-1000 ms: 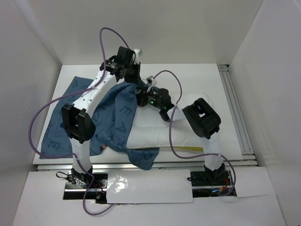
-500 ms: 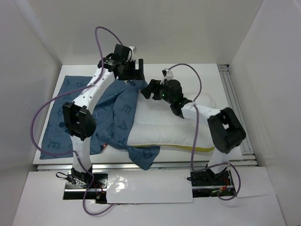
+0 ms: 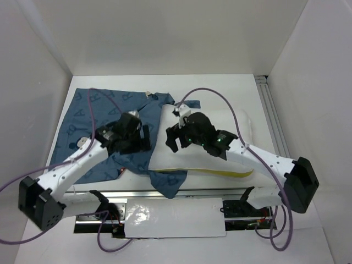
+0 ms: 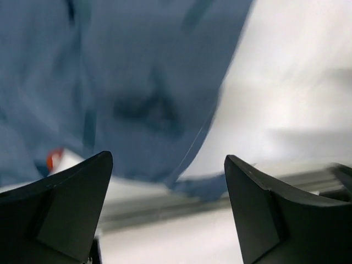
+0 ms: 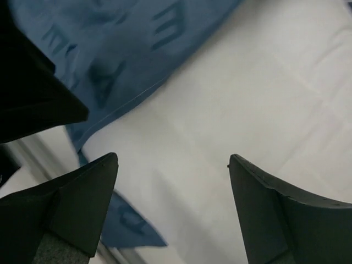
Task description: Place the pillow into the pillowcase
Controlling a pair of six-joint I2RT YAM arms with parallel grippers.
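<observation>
The left gripper (image 4: 168,159) has its two black fingers (image 4: 66,212) spread wide with nothing between them. Directly beneath its gap runs the hem of the large dusty-blue fabric pillowcase printed with darker blue letters (image 4: 137,82). The cloth lies to that gripper's left and ahead of it. To its right is the large, plump, soft white rectangular pillow (image 4: 286,82). A small red patch of print (image 4: 54,159) shows just off the left fingertip, and a grey metal rail (image 4: 165,201) crosses close under the fingers.

The right gripper (image 5: 173,158) is also spread wide and grips nothing. Bare white pillow (image 5: 247,99) fills the space between and beyond its fingers (image 5: 275,220). The pillowcase (image 5: 121,44) lies ahead and to its left, its hem running slantwise across.

From above, the left gripper (image 3: 144,137) and right gripper (image 3: 171,137) hang near each other. The left one is over rumpled blue cloth and the right one over the pillow's left end. The pillow (image 3: 159,154) stretches away to the right of the right gripper, almost wholly outside the cover. Its yellow seam band (image 3: 220,173) runs along the near side. A blue corner pokes out from under it, below both grippers. The rest of the pillowcase (image 3: 88,110) spreads flat on the white table (image 3: 220,88), left of and beyond the left gripper.
</observation>
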